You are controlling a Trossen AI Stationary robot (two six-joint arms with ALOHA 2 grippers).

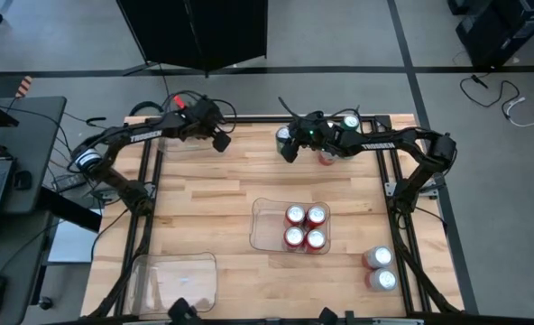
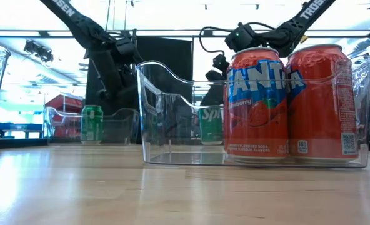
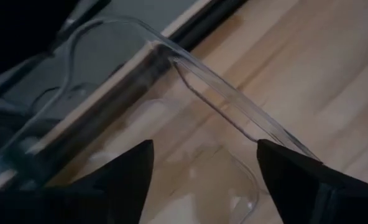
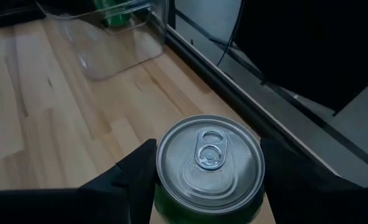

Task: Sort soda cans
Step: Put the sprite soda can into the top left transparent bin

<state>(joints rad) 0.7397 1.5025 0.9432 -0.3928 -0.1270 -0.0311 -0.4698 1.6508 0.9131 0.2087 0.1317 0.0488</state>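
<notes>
My right gripper (image 4: 209, 180) is at the table's far edge, shut on a green soda can (image 4: 210, 163) with a silver top, which also shows in the low view (image 2: 211, 125) behind the centre tray. My left gripper (image 3: 202, 180) is open and hovers over the clear far-left tray (image 3: 234, 106), touching nothing. One green can (image 2: 92, 124) stands in that tray. Four red cans (image 1: 305, 227) stand in the centre tray (image 1: 265, 226). Two red cans (image 1: 381, 268) stand at the near right. Another green can (image 1: 351, 122) stands at the far edge by the right arm. My right gripper has the green can pinched between its two fingers (image 4: 137, 177), one on each side of the can's upper wall (image 4: 162, 186) just below the rim. The fingers come from above, slanting down. The can is upright; whether its base is on the table I cannot tell.
A third clear tray (image 1: 177, 280) lies at the near-left corner. One more can (image 1: 326, 157) is partly hidden under the right arm. Bare wood lies between the trays. Metal frame rails run along the table's left and right edges.
</notes>
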